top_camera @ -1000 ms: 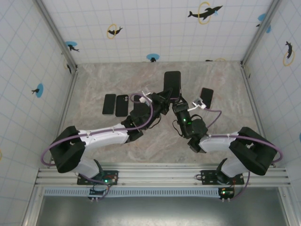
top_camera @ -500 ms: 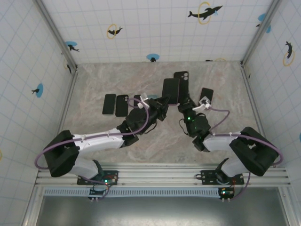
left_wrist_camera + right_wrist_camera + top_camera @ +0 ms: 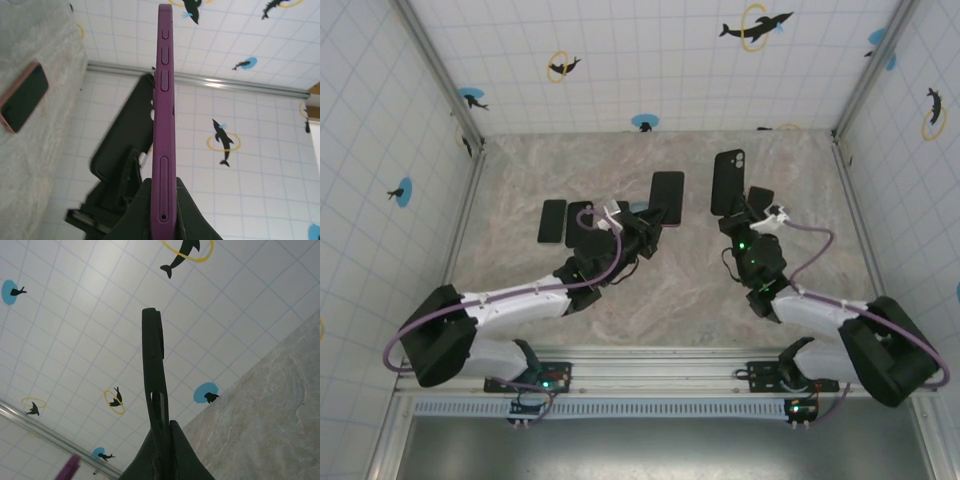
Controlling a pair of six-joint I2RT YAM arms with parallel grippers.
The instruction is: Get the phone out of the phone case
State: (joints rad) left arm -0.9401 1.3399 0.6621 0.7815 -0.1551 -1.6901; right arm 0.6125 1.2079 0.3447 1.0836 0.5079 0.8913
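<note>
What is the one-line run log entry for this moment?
left gripper: shut on purple phone | right gripper: shut on dark case | phone and case: apart, both held up | status: phone out

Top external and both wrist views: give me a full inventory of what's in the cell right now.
purple phone: one, purple, edge-on in the left gripper
phone case: one, black, in the right gripper
loose phones: three, black, flat on the table, left of centre
dark phone: one, flat beside the right gripper
pink-rimmed phone: one, dark screen, flat on the table; possibly one already listed
table: one, grey marble
left gripper: shut on the purple phone
right gripper: shut on the phone case
</note>
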